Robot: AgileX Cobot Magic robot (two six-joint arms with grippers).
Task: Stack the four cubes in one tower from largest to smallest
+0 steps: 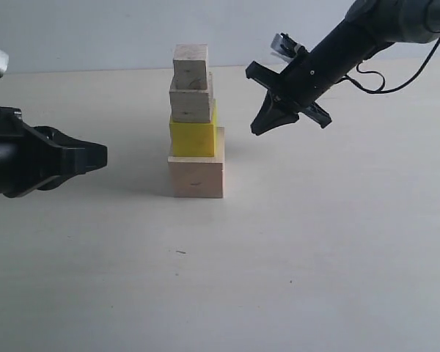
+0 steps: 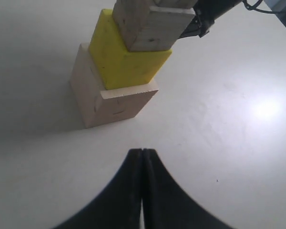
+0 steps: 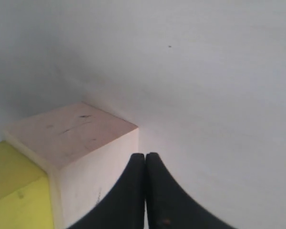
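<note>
Black left gripper (image 1: 95,158) nearest, at nine o'clock, fingers pressed together, empty, well apart from the tower (image 1: 194,125). Bottom to top: large pale wooden cube (image 1: 196,172), bright yellow wooden cube (image 1: 193,138), medium pale wooden cube (image 1: 191,103), small pale wooden cube (image 1: 190,66). Long axis upright, pointing to twelve; upper cubes offset slightly toward nine. Black right gripper (image 1: 260,126) at the tower's two o'clock, pressed together, empty.

Left wrist: shut tips facing the bottom cube's corner, apart.

Right wrist: shut tips beside the bottom cube's edge.

Stacking seemingly complete; next, probably nudging the tower straighter.
</note>
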